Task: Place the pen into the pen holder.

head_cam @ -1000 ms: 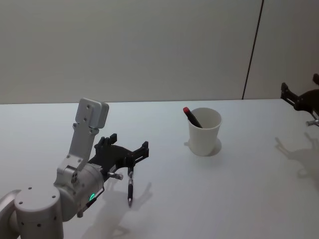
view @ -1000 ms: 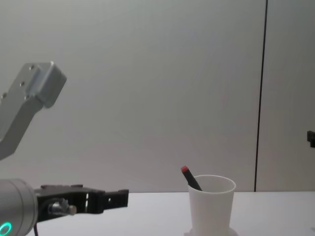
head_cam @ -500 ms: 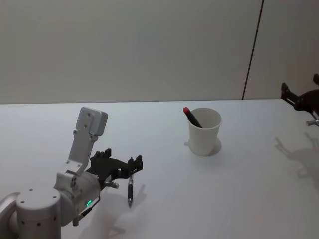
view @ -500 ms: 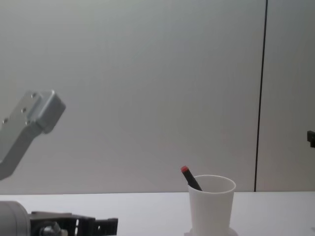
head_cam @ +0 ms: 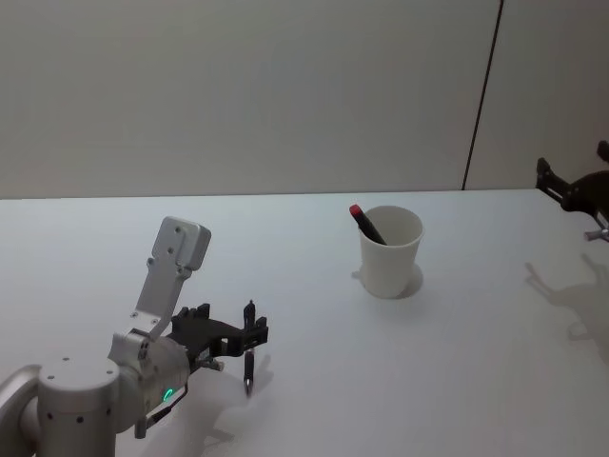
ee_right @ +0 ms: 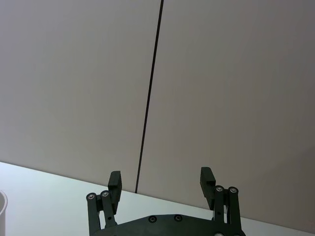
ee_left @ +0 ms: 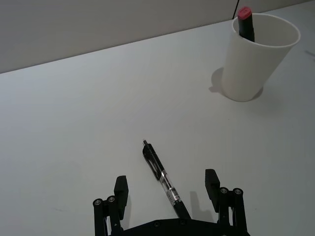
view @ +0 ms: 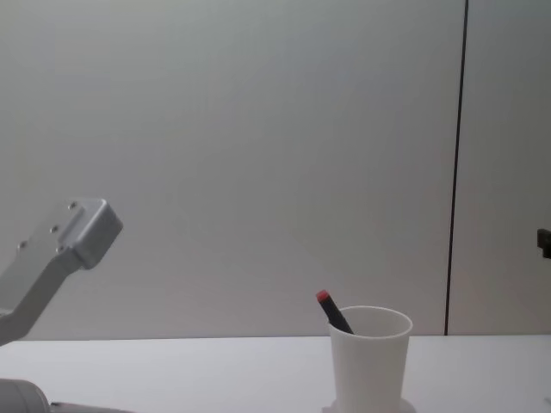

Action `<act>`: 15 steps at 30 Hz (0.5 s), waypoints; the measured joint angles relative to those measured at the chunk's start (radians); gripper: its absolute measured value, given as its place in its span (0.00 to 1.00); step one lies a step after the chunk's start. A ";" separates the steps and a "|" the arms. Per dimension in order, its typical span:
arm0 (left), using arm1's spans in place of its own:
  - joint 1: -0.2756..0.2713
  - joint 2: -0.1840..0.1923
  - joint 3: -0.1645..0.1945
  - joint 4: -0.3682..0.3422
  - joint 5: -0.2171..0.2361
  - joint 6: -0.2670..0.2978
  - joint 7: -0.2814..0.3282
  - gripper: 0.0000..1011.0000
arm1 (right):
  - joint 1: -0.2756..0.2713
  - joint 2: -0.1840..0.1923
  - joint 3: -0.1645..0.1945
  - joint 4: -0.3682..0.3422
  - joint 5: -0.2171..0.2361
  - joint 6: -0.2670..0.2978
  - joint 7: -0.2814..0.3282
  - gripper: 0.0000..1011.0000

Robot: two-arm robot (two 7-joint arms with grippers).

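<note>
A black pen [ee_left: 161, 177] with a clear barrel lies flat on the white table, also seen as the pen [head_cam: 248, 367]. My left gripper [ee_left: 166, 189] is open just over it, one finger on each side of the barrel. In the head view the left gripper [head_cam: 245, 332] sits low at the near left. The pen holder [head_cam: 390, 251] is a white paper cup standing at the table's middle, far to the right of the pen, with a red-capped dark marker [head_cam: 365, 223] leaning inside; the pen holder [view: 369, 357] shows from the side. My right gripper [ee_right: 162, 184] hangs open at the far right, parked.
The white table [head_cam: 457, 362] runs bare between pen and cup. A grey wall with a dark vertical seam [head_cam: 481, 95] stands behind. The left arm's grey link [head_cam: 171, 271] rises above the gripper.
My left gripper has come down from well above the table to just over the pen, its fingers now straddling the barrel. The pen, the cup and the right arm have not moved.
</note>
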State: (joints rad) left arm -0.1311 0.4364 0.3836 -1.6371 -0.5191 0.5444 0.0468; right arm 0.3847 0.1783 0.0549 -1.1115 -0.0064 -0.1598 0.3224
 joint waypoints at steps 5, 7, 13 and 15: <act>-0.009 -0.005 -0.001 0.019 0.009 0.010 -0.015 0.99 | 0.000 0.000 0.000 0.000 0.000 0.000 0.000 0.99; -0.014 -0.007 -0.001 0.029 0.013 0.014 -0.023 0.99 | 0.000 0.000 0.000 0.000 0.000 0.000 0.000 0.99; -0.026 -0.014 -0.001 0.054 0.026 0.022 -0.043 0.99 | 0.000 0.000 0.000 0.000 0.000 0.000 0.000 0.99; -0.030 -0.017 -0.001 0.063 0.030 0.024 -0.049 0.99 | 0.000 0.000 0.000 0.000 0.000 0.000 0.000 0.99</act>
State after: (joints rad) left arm -0.1609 0.4192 0.3825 -1.5738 -0.4886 0.5679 -0.0020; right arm 0.3848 0.1783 0.0548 -1.1115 -0.0063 -0.1598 0.3224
